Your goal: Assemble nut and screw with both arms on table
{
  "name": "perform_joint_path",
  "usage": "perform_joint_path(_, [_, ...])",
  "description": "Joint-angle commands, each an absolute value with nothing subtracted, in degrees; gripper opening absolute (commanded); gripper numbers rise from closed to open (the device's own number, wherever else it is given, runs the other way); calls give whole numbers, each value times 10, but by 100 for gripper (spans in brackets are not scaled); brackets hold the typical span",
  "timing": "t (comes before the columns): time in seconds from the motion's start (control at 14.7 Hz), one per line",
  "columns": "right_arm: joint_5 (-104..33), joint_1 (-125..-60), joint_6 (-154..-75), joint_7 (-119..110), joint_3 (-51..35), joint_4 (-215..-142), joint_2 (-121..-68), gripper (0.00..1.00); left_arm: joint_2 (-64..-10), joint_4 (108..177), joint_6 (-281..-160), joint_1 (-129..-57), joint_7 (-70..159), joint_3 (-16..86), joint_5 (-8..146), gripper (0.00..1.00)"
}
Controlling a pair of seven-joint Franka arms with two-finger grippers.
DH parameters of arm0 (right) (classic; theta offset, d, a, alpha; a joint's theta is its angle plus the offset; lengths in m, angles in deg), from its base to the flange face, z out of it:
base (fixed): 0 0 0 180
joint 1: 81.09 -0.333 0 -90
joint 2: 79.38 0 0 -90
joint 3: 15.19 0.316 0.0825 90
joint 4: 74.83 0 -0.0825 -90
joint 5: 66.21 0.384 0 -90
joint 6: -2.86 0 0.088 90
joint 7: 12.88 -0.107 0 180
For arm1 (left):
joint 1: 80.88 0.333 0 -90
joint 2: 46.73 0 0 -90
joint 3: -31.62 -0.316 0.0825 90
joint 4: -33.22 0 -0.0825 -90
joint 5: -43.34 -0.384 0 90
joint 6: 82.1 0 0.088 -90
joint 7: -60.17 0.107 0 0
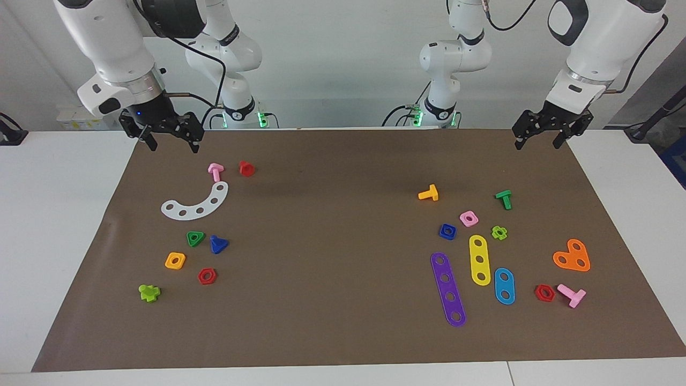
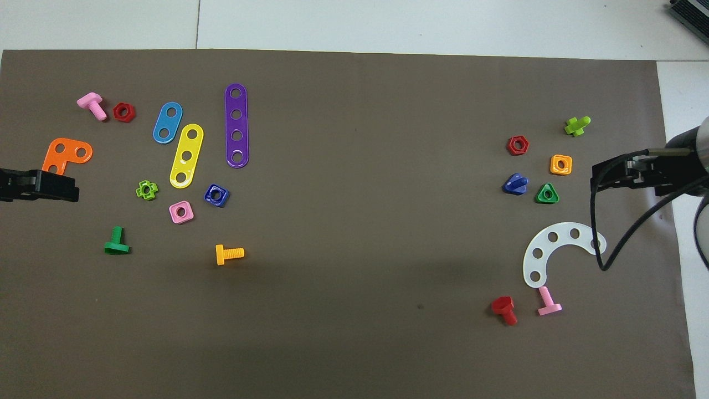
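Locate the nut (image 1: 447, 231) lying flat, hole up, on the table (image 1: 332, 225) toward the left arm's end, just beside the pink square nut (image 1: 469, 218) and near the yellow strip (image 1: 480, 260). Locate the screw (image 1: 218, 244) toward the right arm's end, just beside the green triangular nut (image 1: 195, 238), shaft apparently angled upward. Note the left gripper (image 1: 539, 140) hanging over the middle of the mat's edge at its own end, fingers spread, holding nothing. Note the right gripper (image 1: 172, 142) likewise near the middle of its own end edge, fingers spread, holding nothing. Judge the step in hand as the first reach, nothing grasped yet. Send each arm to the part at its own end. Pinch the nut across two flat sides, clear of the pink neighbour. Grip the screw by its triangular head, leaving the shaft free for threading. Lift both before aligning shaft with hole. Count by type: seven screws, seven nuts, five flat perforated strips. Count one blue square nut only, one blue screw only.
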State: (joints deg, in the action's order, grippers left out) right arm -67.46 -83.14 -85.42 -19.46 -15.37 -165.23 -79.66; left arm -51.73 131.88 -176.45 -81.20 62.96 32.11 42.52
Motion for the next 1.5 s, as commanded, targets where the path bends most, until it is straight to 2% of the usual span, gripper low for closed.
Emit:
perform_joint_path(0.0, [-664, -823, -852, -176, -151, -1661, -789, 100, -531, 1333, -1765, -812, 629, 321, 414, 100])
perform_joint_path(0.48, [-663, -824, -859, -181, -151, -1685, -777, 100, -531, 1333, -1765, -812, 629, 321, 414, 100])
perform_joint_path(0.82, [-646, -823, -963, -136, -151, -1735, -793, 100, -531, 1333, -1765, -812, 629, 321, 414, 100])
perform_joint_path(0.95, [-646, -828, -1040, -120, -151, -1785, -805, 100, -531, 1333, -1765, -812, 629, 321, 414, 100])
perform_joint_path(1.16, [-645, -830, -1148, -80, -151, -1853, -842, 100, -531, 1333, -1765, -812, 629, 321, 414, 100])
perform_joint_path(1.43, [-645, -826, -1230, -35, -151, -1887, -889, 99, -531, 1333, -1765, -812, 629, 321, 414, 100])
